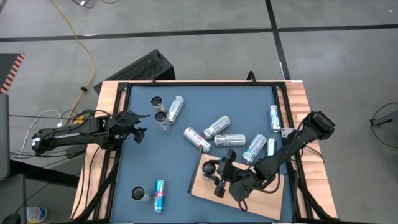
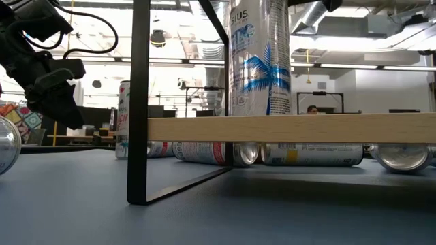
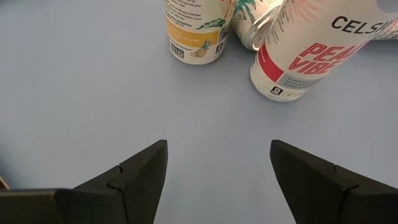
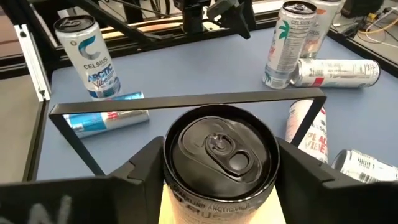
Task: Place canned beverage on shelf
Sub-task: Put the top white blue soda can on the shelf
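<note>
Your right gripper [image 4: 217,163] with fingers closed around an upright can [image 4: 219,163] on the shelf [image 1: 255,200], your left gripper [image 3: 217,171] jaws apart, empty, near two standing cans [image 3: 242,37] at far left

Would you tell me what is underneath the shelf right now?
Nothing. Behind the shelf, several cans lie on their sides on the tabletop. The board's front edge covers their tops, and the exact count is unclear.

Right end effector [image 4: 219,163] fingers flank upright black-topped can [image 4: 220,163] standing on shelf [image 4: 166,208].
</note>
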Robot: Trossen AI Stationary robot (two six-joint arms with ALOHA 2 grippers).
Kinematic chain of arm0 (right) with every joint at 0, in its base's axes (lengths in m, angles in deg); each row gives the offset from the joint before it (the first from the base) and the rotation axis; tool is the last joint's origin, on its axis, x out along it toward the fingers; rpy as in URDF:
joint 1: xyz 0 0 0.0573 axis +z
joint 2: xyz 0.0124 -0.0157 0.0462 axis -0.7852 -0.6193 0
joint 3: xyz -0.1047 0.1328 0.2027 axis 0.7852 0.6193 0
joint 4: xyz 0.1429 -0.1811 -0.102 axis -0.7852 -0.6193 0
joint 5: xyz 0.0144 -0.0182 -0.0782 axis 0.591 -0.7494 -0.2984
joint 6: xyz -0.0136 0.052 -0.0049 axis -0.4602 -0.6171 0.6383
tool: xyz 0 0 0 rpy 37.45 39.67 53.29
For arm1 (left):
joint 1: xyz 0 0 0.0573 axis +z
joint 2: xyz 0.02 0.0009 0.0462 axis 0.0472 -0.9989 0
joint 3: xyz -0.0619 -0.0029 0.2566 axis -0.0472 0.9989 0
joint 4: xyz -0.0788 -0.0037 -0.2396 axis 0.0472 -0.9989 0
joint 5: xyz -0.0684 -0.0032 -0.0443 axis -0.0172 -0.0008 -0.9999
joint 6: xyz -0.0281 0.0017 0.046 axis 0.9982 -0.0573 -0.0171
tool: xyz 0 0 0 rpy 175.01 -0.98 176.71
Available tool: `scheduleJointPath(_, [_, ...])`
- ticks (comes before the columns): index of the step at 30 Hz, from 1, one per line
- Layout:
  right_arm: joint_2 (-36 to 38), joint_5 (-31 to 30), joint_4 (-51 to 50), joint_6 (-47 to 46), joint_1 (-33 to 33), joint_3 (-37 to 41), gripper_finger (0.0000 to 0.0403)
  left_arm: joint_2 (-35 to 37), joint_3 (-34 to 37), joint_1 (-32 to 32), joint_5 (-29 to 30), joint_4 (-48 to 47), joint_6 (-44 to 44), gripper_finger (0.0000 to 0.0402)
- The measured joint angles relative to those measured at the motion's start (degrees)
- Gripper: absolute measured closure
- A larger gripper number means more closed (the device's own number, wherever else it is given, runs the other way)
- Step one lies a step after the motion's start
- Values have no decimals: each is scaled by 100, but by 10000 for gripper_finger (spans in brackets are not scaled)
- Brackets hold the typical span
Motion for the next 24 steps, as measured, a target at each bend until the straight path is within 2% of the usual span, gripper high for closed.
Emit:
scheduleJointPath(16, [2, 272, 257, 898, 375, -4, 184, 2, 0, 2, 0, 0, 0, 132])
scheduleJointPath(24, [0, 1009, 808, 1836, 395, 4, 185, 1, 0, 0, 0, 1, 0, 132])
